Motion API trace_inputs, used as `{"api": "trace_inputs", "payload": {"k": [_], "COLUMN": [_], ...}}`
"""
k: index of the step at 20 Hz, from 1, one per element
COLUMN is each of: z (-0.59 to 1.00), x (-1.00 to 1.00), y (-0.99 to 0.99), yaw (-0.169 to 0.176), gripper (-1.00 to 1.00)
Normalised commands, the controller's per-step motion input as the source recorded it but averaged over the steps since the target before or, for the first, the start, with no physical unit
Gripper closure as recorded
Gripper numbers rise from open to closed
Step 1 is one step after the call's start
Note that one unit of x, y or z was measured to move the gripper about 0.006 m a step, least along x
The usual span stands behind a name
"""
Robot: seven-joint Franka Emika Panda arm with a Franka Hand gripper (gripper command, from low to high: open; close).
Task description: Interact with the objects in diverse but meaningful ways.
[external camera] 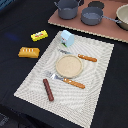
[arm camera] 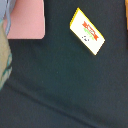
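A yellow flat packet [external camera: 39, 35] with red-green marks lies on the black tabletop; the wrist view shows it from above [arm camera: 87, 31]. An orange ridged bread loaf [external camera: 29, 52] sits nearer the exterior view's left. A light-blue carton [external camera: 67, 38] lies tipped at the far corner of the woven placemat [external camera: 95, 95]. A dark brown sausage [external camera: 48, 90] rests on the mat's near left part. A gripper finger shows at the wrist view's left edge.
A tan plate [external camera: 69, 66] sits mid-mat, with an orange-handled fork [external camera: 65, 80] before it and a knife [external camera: 80, 56] behind. Two grey pots [external camera: 67, 8] [external camera: 92, 16] and a pale bowl [external camera: 123, 16] stand on a pink board [external camera: 75, 24], whose corner [arm camera: 27, 22] shows in the wrist view.
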Motion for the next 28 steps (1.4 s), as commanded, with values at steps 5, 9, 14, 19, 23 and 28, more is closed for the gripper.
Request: {"api": "trace_inputs", "payload": {"k": [5, 9, 14, 19, 23, 28], "z": [-0.11, -0.19, -0.14, -0.29, -0.47, -0.50], "x": [0.00, 0.00, 0.01, -0.07, -0.33, -0.52], "y": [-0.08, -0.34, -0.41, -0.34, -0.11, -0.13], "yaw": [0.000, 0.014, 0.042, 0.067, 0.087, 0.078], "gripper": [-1.00, -1.00, -1.00, -1.00, -1.00, -1.00]}}
